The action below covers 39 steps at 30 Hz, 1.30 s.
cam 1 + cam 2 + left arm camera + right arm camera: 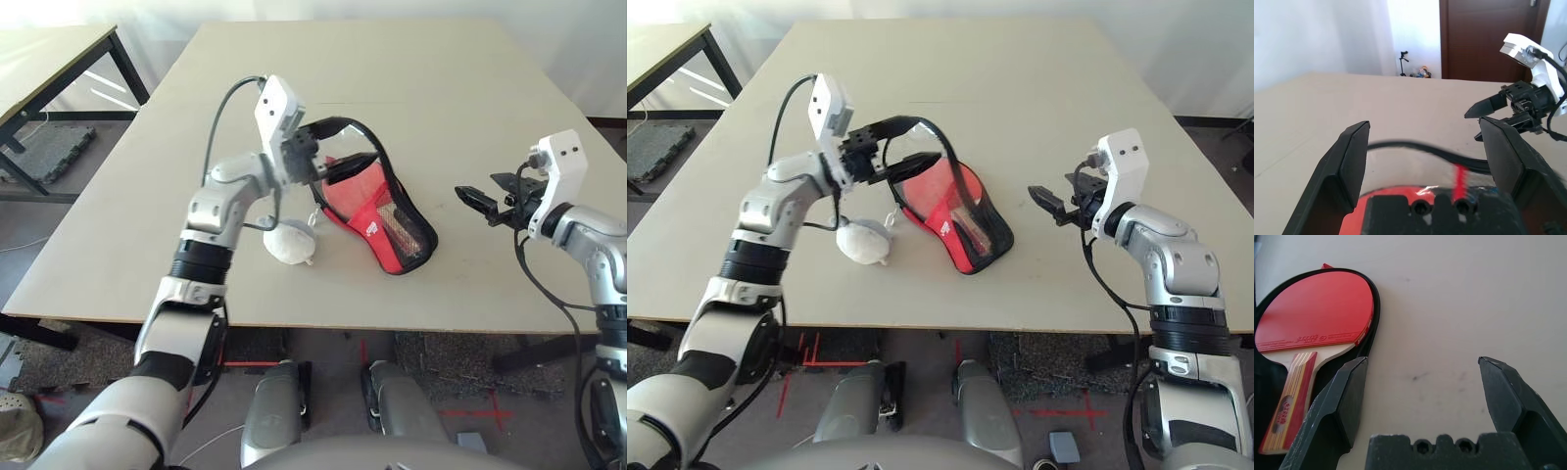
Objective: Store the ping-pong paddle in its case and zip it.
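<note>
White logo marks the case [960,220]; both arms' jaws gape wide, empty.

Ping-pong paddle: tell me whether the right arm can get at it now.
Probably yes. The right gripper hangs open beside the case, bare table between them, and the paddle lies uncovered on its black lining.

This looks like a robot test room inside an office-type building rather than a home. A large plain beige tabletop [441,88] on black metal legs stands in the middle, with a second black-framed worktable [49,59] off to the robot's left. Dark rubber floor mats [44,152] lie on the grey floor, and red tape crosses [490,411] mark positions under the table. Bare white walls [1317,34], a dark brown wooden door [1484,34] and a small black tripod [1403,61] sit at the far end.
</note>
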### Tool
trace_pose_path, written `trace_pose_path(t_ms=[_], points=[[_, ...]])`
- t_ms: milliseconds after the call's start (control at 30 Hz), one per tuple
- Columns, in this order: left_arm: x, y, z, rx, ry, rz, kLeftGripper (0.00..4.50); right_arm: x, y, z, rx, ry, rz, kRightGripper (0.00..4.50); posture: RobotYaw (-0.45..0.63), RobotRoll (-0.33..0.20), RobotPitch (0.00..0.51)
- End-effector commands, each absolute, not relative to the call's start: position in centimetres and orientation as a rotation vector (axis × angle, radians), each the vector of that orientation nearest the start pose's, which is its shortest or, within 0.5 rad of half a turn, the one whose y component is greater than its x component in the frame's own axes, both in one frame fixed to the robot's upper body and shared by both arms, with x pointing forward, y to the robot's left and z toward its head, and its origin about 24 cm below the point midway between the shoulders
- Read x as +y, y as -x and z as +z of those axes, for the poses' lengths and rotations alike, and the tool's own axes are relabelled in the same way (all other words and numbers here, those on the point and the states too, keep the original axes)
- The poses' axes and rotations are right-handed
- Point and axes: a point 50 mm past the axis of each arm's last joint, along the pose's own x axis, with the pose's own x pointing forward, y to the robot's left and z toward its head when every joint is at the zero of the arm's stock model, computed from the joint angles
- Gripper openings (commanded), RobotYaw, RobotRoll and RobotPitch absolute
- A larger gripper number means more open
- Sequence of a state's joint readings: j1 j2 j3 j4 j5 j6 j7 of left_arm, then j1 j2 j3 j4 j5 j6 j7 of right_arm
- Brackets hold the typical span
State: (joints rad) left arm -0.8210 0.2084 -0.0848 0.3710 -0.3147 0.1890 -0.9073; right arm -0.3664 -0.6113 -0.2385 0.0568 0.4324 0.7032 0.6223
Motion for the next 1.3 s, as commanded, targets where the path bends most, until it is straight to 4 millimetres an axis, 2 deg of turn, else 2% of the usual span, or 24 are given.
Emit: trace_pose_path(t_ms=[33, 300, 533, 667, 900, 1200, 1300], points=[[8.6, -35.2, 17.7, -0.145, -0.134, -1.179, 4.5, -26.2, -28.8, 13.2, 0.284, -0.137, 0.457, 4.46, -0.05, 0.0, 0.103], [14.0, -33.8, 15.1, 0.076, -0.225, -1.234, 4.5, -25.0, -27.7, 10.7, 0.362, -0.293, 0.53, 4.46, -0.03, 0.0, 0.1], [16.5, -32.5, 14.7, 0.162, -0.222, -1.238, 4.5, -23.3, -27.5, 8.7, 0.42, -0.365, 0.57, 4.46, 0.0, 0.0, 0.104], [17.1, -32.0, 14.5, 0.189, -0.22, -1.246, 4.5, -22.7, -27.3, 8.0, 0.44, -0.383, 0.58, 4.46, 0.0, 0.0, 0.106], [17.9, -31.5, 14.6, 0.223, -0.219, -1.245, 4.5, -20.5, -26.6, 6.2, 0.493, -0.43, 0.614, 4.46, 0.0, 0.0, 0.107], [17.7, -31.4, 15.2, 0.217, -0.227, -1.245, 4.5, -18.9, -26.2, 6.2, 0.496, -0.469, 0.661, 4.46, 0.0, 0.0, 0.103], [17.4, -31.4, 15.5, 0.215, -0.23, -1.251, 4.5, -18.9, -26.2, 6.2, 0.498, -0.484, 0.652, 3.83, 0.0, 0.0, 0.104]])
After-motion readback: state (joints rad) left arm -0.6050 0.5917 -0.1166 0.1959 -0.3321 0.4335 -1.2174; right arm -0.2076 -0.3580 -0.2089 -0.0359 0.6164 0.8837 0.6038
